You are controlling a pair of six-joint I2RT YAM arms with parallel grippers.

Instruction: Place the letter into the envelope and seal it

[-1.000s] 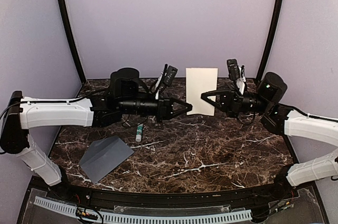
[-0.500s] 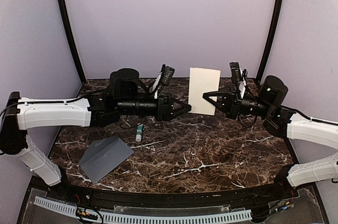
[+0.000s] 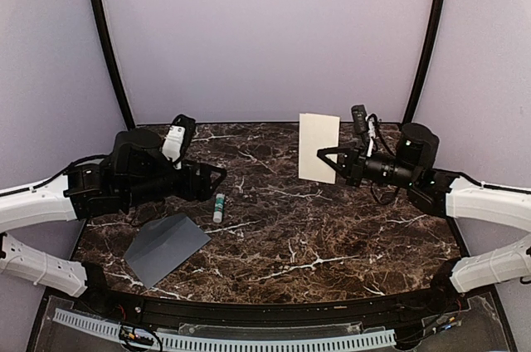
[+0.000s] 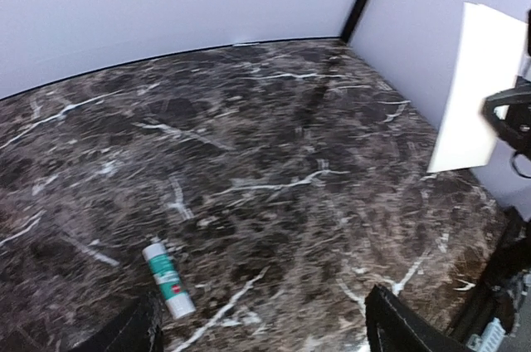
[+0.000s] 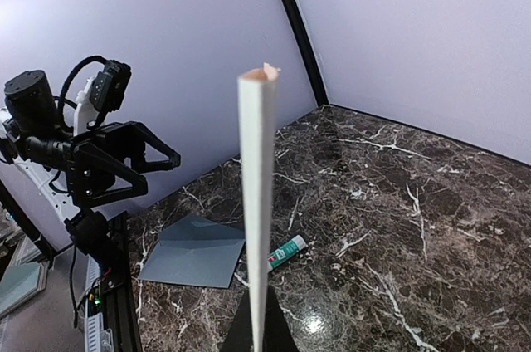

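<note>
The cream letter stands upright in the air above the back of the table, with my right gripper shut on its right edge. The right wrist view shows the letter edge-on, rising from between the jaws of the right gripper. My left gripper hovers at the left, open and empty, well away from the letter. In the left wrist view the left gripper shows marble and the glue stick between its jaws, and the letter stands at the far right. The grey envelope lies flat at the front left, flap open.
A green and white glue stick lies on the marble table between the envelope and the left gripper, also the glue stick near the left finger. Purple walls and black corner poles enclose the back and sides.
My left gripper opened, let go of the letter's left edge and pulled back to the left. The right gripper keeps the letter alone, shifted slightly.
</note>
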